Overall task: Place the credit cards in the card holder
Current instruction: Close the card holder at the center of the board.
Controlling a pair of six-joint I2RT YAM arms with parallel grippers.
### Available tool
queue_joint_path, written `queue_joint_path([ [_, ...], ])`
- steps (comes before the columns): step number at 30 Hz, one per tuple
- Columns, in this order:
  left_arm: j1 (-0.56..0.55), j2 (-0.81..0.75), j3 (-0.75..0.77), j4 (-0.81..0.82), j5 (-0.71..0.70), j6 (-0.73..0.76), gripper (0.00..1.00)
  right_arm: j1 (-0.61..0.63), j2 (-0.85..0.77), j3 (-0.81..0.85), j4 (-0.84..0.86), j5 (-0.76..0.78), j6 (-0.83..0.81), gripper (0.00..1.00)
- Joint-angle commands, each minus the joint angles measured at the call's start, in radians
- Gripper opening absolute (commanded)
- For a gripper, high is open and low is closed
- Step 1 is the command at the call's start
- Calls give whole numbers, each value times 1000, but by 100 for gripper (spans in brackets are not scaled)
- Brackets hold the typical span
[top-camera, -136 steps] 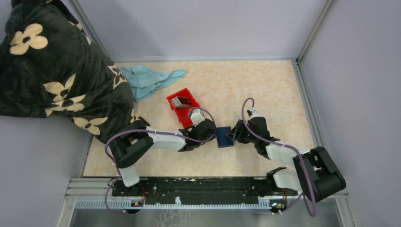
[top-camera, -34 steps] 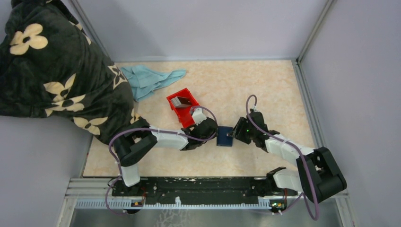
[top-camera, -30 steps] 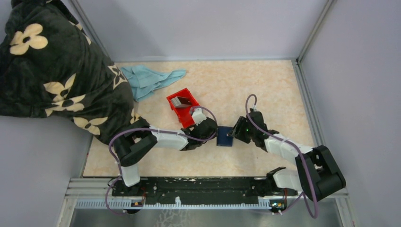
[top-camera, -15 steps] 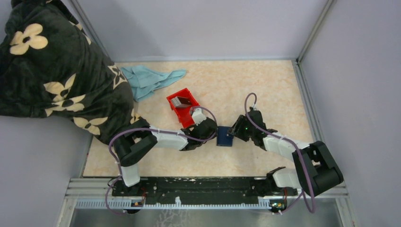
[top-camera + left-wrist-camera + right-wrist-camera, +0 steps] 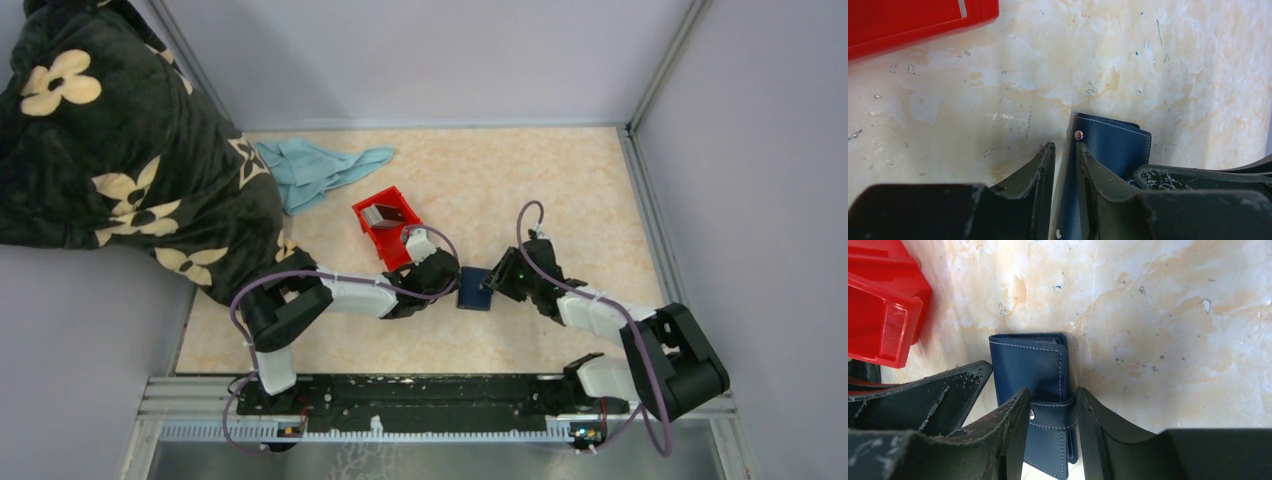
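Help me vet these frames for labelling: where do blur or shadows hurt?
Top external: evenly lit and sharp, though the card holder looks tiny. Left wrist: its stitching is crisp. Right wrist: a dark shadow falls beside it, nothing blurred.

Beige marbled tabletop, plain grey walls, metal corner posts, black floral blanket heaped at left, teal cloth, black rail at near edge

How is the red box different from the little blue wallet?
The red bin is bigger than the card holder. The bin is open-topped with credit cards inside; the card holder is folded, a strap across it. The bin is red, the card holder navy. Both rest on the table.
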Motion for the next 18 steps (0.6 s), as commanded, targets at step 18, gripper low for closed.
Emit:
queue_joint_path([
  [18,1,79,-59,-208,66,34,31,15,-110,-65,-51,27,-5,44],
])
